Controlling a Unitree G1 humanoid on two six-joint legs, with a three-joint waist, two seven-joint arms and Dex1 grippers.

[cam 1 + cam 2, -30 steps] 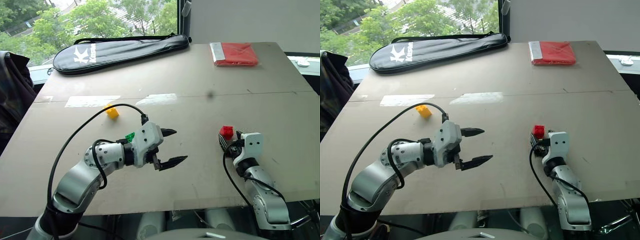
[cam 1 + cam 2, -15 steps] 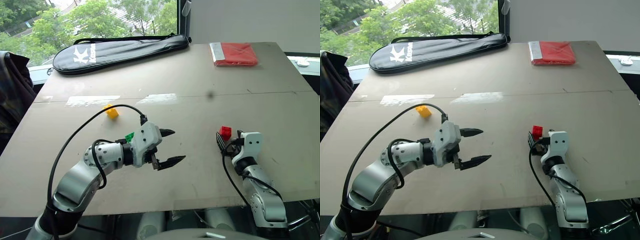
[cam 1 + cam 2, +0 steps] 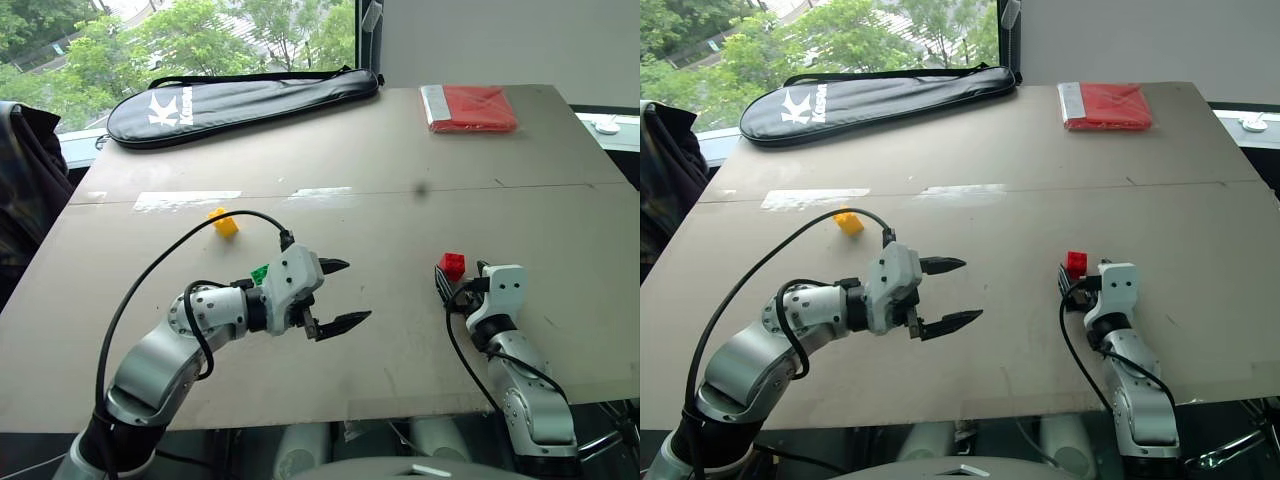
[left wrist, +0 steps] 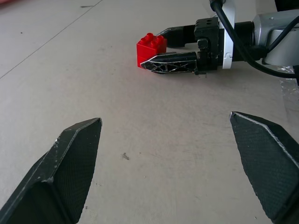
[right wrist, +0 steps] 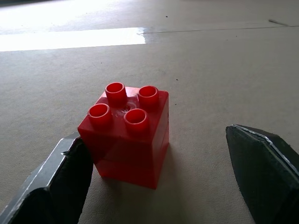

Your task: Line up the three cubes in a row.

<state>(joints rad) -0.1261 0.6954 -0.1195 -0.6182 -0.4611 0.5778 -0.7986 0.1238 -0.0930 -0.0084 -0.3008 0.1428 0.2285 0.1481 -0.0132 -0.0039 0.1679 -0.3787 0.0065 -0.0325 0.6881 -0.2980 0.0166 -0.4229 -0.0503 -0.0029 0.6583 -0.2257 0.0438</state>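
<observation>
My three cubes are not in a row yet: the yellow cube (image 3: pixel 222 222) sits far off, the green cube (image 3: pixel 260 273) hides behind my left gripper (image 3: pixel 338 293), whose fingers are wide open and empty. My right gripper (image 5: pixel 154 186) is wide open too, with the red cube (image 5: pixel 125 133) standing between its fingers, touching one, so all the lining up is left.

You can see just a small bit of the green cube (image 3: pixel 260 273); the left arm's wrist covers the rest of it. In the right wrist view, the red cube (image 5: pixel 127 133) sits just beside one finger (image 5: pixel 51 186), and you cannot tell if they touch. The dark bag (image 3: pixel 25 190) at the table's left side is cut off by the picture's edge. The small white thing (image 3: pixel 606 125) past the table's far right corner is too small to tell what it is.
</observation>
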